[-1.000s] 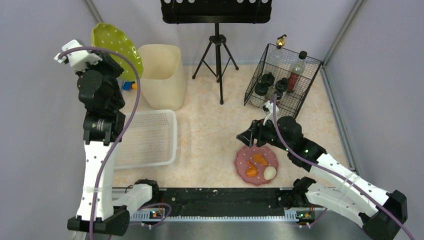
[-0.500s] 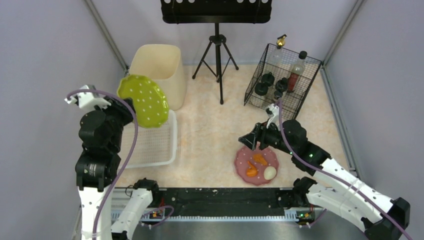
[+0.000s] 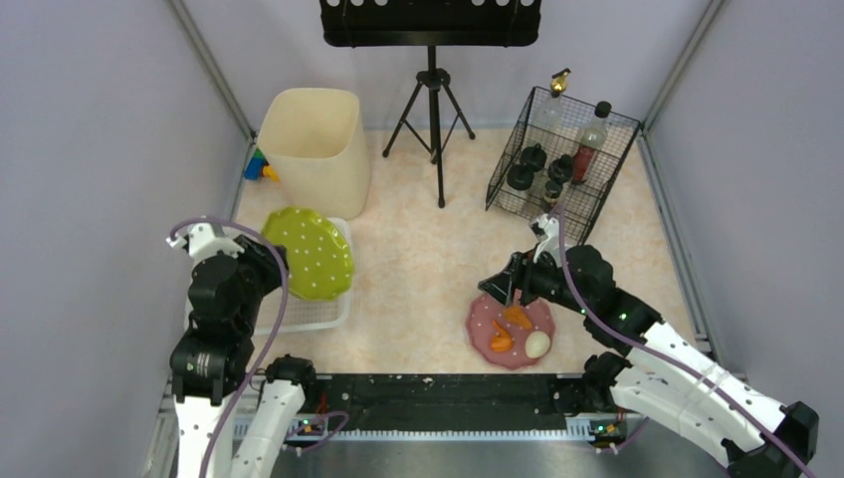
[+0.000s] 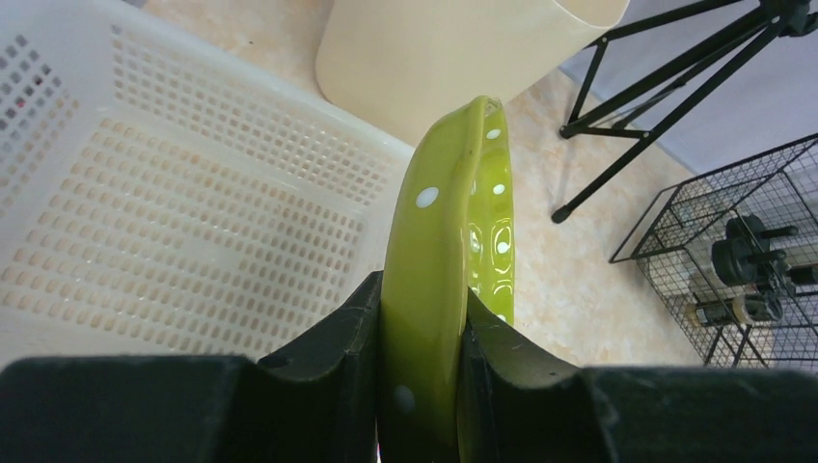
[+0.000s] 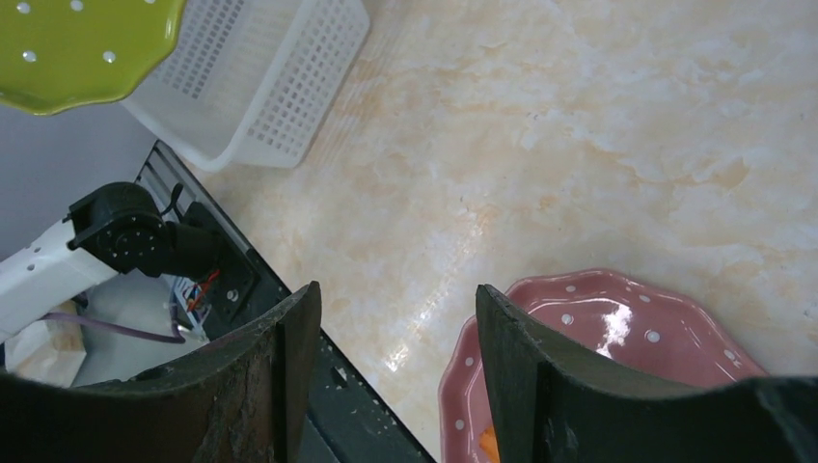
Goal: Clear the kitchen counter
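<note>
Green plate (image 3: 309,253) now lower, over right edge of basket (image 3: 299,315)

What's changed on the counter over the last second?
The left gripper, still shut on the green plate, swung it from the far-left corner toward the near side; it now hangs over the white basket. The right gripper barely shifted, open at the far edge of the pink plate. The bin and wire rack stayed put.

White dotted arm links (image 3: 196,438), black joints (image 3: 224,294), purple cables (image 3: 284,299); black right gripper (image 5: 395,299)
</note>
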`<state>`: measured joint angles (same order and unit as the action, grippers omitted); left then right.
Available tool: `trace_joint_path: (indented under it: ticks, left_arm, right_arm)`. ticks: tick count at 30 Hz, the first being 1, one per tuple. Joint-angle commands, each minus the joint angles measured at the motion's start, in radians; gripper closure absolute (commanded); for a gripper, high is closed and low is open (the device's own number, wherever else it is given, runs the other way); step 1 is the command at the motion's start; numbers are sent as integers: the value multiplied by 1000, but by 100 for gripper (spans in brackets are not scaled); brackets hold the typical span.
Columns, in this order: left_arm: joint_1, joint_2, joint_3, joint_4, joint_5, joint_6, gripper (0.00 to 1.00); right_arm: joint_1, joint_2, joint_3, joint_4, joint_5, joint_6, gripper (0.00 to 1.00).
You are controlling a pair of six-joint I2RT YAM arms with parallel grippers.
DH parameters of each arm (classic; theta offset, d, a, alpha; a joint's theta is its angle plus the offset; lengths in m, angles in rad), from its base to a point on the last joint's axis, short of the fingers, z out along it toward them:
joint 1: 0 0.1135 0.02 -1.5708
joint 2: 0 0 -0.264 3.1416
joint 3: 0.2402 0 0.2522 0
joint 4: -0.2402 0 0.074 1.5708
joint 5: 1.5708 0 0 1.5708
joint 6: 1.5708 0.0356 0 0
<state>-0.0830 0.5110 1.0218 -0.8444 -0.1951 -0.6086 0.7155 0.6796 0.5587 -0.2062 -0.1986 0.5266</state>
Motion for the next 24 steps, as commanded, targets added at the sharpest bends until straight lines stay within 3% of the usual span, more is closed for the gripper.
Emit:
trace_joint_path:
  ticks: [1,24]
  left_arm:
    - [2,-78,-18,96,-61,-58,100]
    - [25,-93,-327,258,-238,-108,100]
  right_arm:
    - [8,-13,-5,17,-20,4,41]
    - [9,7,-37,44,-44,10,41]
